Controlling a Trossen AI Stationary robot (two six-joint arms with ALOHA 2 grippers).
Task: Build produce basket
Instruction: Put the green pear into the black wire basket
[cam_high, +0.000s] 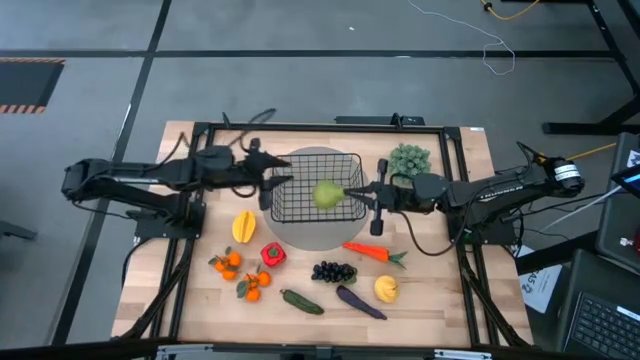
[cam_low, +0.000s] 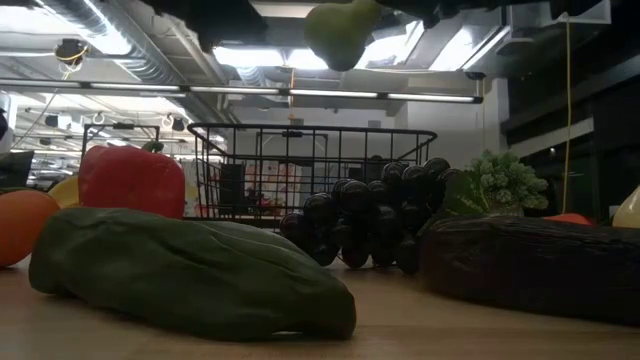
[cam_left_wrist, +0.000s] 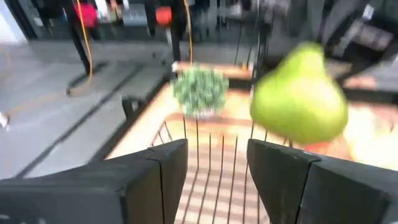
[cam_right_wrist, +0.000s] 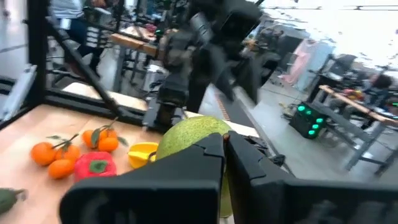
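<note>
The black wire basket (cam_high: 300, 158) stands on a grey disc (cam_high: 310, 235) at the table's middle. A green pear-shaped fruit (cam_high: 327, 195) hangs over the basket's inside, with my right gripper (cam_high: 350, 192) shut on it from the right. My left gripper (cam_high: 280, 180) stands open at the basket's left rim with nothing between its fingers. Its wrist view looks past the gripper (cam_left_wrist: 217, 162) at the fruit (cam_left_wrist: 298, 93). The other produce lies on the table nearer the front: red pepper (cam_high: 272, 254), tangerines (cam_high: 226, 263), carrot (cam_high: 370, 252), grapes (cam_high: 334, 271), cucumber (cam_high: 301, 301), eggplant (cam_high: 360, 302), lemon (cam_high: 386, 289). My right gripper holds the green fruit by its right-hand side (cam_right_wrist: 208, 134), with the fingers (cam_right_wrist: 205, 165) coming level from the table's right. The fingers themselves hide the exact place of contact. The fruit is lifted clear, above the basket's rim (cam_low: 340, 35).
A pale-green bushy plant (cam_high: 409, 158) stands at the back right, beside the basket. A yellow piece (cam_high: 243, 226) lies left of the disc. A black frame (cam_high: 200, 130) runs around the table top. Bare wood shows at the front left.
</note>
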